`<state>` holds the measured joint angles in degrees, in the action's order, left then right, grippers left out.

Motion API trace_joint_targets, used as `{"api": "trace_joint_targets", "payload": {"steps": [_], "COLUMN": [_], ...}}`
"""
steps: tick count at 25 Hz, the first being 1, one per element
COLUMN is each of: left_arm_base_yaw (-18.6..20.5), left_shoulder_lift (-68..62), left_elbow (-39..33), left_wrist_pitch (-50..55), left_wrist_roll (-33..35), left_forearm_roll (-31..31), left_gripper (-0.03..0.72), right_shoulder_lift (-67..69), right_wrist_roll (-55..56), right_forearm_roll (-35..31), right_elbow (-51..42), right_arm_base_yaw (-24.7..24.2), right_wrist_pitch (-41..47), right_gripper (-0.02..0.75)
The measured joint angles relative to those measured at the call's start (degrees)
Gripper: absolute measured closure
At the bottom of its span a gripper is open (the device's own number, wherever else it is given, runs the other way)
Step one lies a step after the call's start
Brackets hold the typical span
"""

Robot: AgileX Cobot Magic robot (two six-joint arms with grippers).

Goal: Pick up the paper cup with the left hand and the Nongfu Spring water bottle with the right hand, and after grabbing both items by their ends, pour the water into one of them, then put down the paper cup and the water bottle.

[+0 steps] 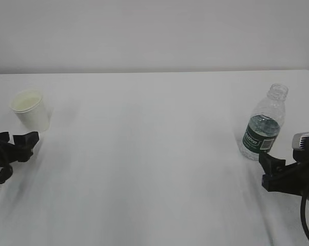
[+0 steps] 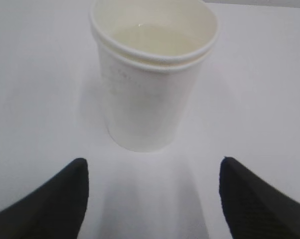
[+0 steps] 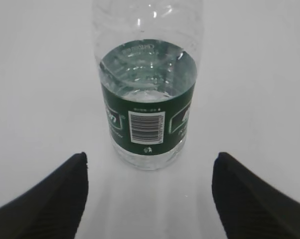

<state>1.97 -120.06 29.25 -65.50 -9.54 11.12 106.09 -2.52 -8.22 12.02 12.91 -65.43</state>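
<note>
The white paper cup (image 1: 31, 110) stands upright at the far left of the table. My left gripper (image 1: 17, 137) is just in front of it, open and not touching it. In the left wrist view the cup (image 2: 150, 89) sits a little beyond the open left gripper (image 2: 152, 169), whose fingers (image 2: 60, 199) hold nothing. The capless Nongfu Spring water bottle (image 1: 265, 123) stands upright at the right, with water (image 3: 147, 69) up to the top of its green label. The bottle (image 3: 147, 114) is just beyond my open, empty right gripper (image 3: 150, 164), seen low at the right edge in the exterior view (image 1: 277, 171).
The white table (image 1: 154, 169) stretches bare between the cup and the bottle. A pale wall (image 1: 154, 31) rises behind the table's far edge. The table's right rear corner is rounded, just behind the bottle.
</note>
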Motion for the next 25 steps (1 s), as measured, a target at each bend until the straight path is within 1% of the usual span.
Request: {"api": "trace_joint_targets", "payload": {"steps": [9, 14, 20, 25], "left_arm_base_yaw": [0.00, 0.00, -1.31, -1.40], "left_shoulder_lift": [5.85, 8.35, 10.34, 12.40], "left_elbow": [-3.10, -4.18, -4.96, -5.19], "left_wrist_pitch": [-0.09, -0.09, -0.09, -0.09], "left_wrist_roll": [0.00, 0.00, 0.00, 0.00], "left_forearm_roll": [0.00, 0.00, 0.00, 0.00], "left_gripper": [0.101, 0.101, 0.101, 0.101], "right_shoulder_lift": [0.00, -2.88, -6.83, -8.98], "right_wrist_roll": [-0.94, -1.16, -1.38, -1.81], "right_forearm_roll": [0.00, 0.00, 0.00, -0.10], "right_elbow": [0.00, 0.00, 0.00, -0.01], "right_arm_base_yaw": [0.00, 0.00, 0.00, 0.00], "right_wrist_pitch": [0.00, 0.00, 0.00, 0.00], "right_gripper": [0.150, 0.151, 0.150, 0.150]}}
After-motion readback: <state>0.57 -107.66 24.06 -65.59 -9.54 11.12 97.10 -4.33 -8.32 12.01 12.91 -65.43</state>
